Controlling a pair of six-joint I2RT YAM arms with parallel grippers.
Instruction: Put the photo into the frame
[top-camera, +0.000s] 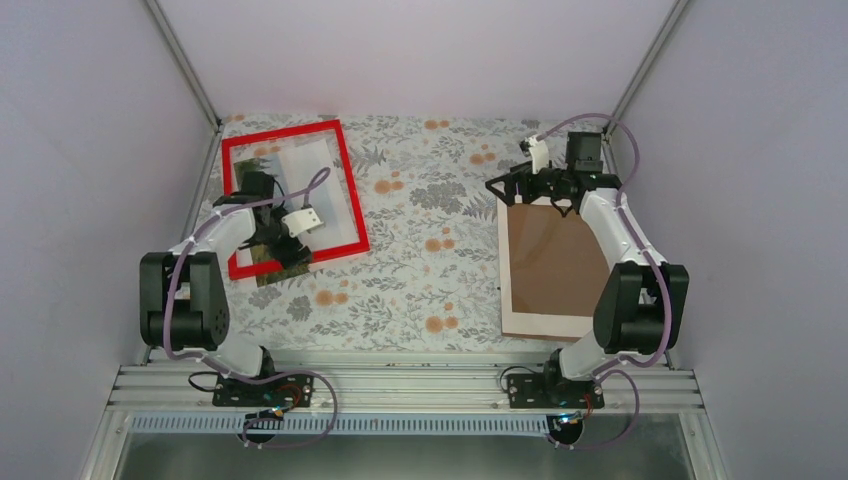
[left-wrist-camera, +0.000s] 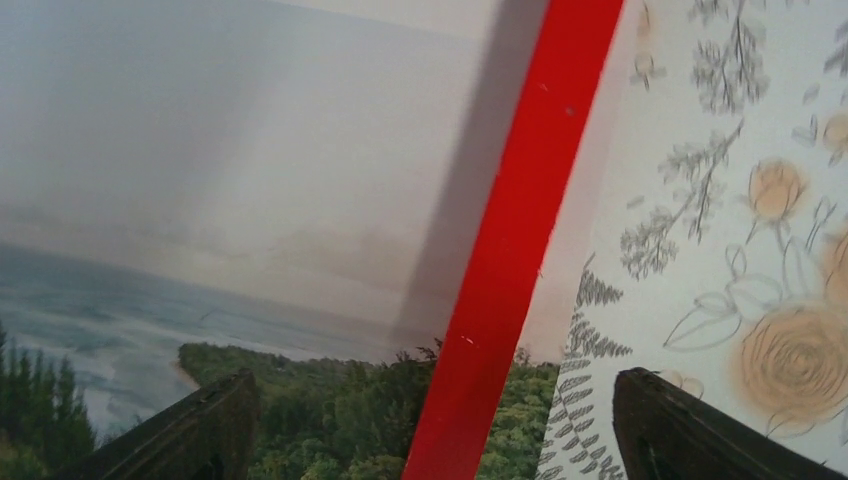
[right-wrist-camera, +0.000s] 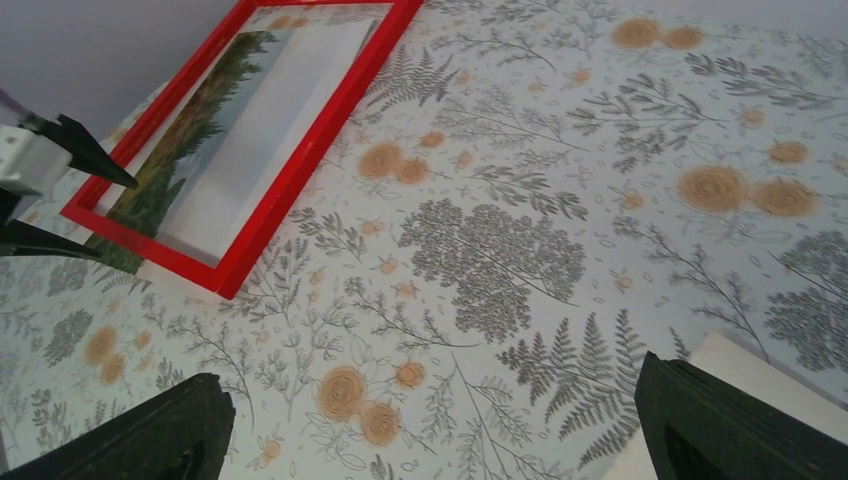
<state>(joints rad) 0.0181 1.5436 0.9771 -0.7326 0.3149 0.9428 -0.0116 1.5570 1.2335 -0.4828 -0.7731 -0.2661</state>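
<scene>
Watching from overhead: I see the thin-edged bright red rectangular picture frame lying flat at the far left of the grey-and-orange floral tablecloth. The paper landscape print of green trees and pale sky lies beneath it, and a dark edge of the print pokes out past the frame's near-left corner.
Left wrist alone: close up, one red rail crosses over the print, with treetops showing on both sides of it.
Left gripper: fingers spread wide, one on each side of that rail, gripping nothing.
Right gripper: fully spread and empty above the cloth.
Right wrist alone: shows the frame from across the table, print inside.
Brown rectangular hardboard backing: flat at the right, well apart from the frame; only the overhead view shows it whole.
</scene>
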